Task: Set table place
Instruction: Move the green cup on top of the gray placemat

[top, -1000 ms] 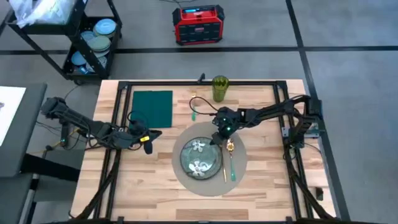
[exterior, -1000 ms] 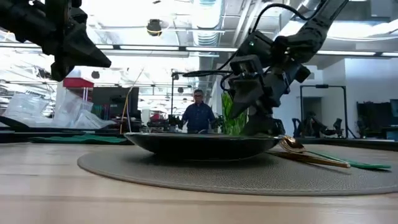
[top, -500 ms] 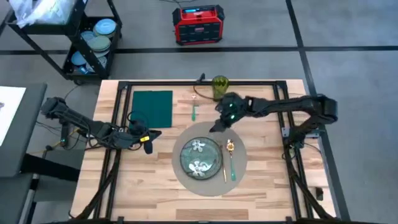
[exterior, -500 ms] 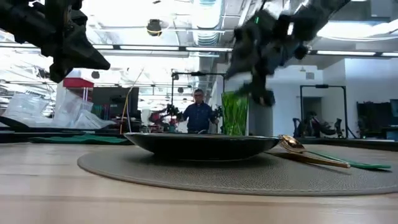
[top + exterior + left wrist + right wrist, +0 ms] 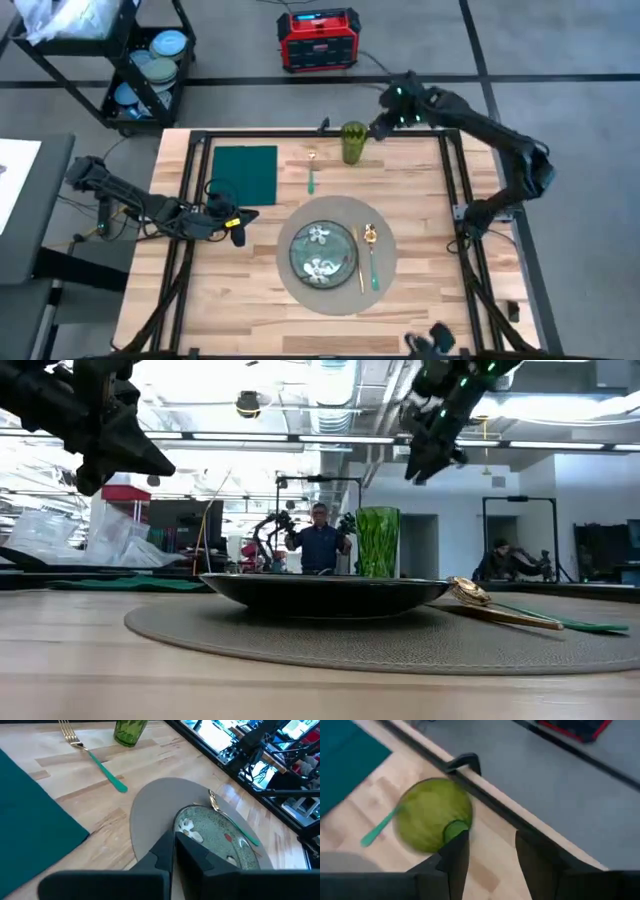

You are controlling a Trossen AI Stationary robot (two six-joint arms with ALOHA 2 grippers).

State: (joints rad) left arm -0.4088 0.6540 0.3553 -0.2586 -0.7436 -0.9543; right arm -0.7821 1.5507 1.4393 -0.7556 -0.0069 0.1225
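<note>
Right gripper [image 5: 383, 122], fingers apart & empty, hangs over the table's [image 5: 430, 290] far rail at approx 1 o'clock from the placemat [image 5: 385, 262], just beside the ribbed green glass [image 5: 353, 141]. Left gripper [image 5: 238, 225], fingers together w/ nothing held, sits at 9 o'clock over bare butcher-block. Round grey woven placemat lies centre-front w/ glazed floral plate [image 5: 322, 252] on it, gold spoon [image 5: 370, 240] at 3 o'clock; flat dark-green napkin [image 5: 246, 172] at 10 o'clock, green-handled fork [image 5: 312, 172] at 12.

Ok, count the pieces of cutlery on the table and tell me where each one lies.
3. A fork lies on bare wood beside the green glass. A gold spoon and a gold-handled utensil lie on the placemat, right of the plate.
</note>
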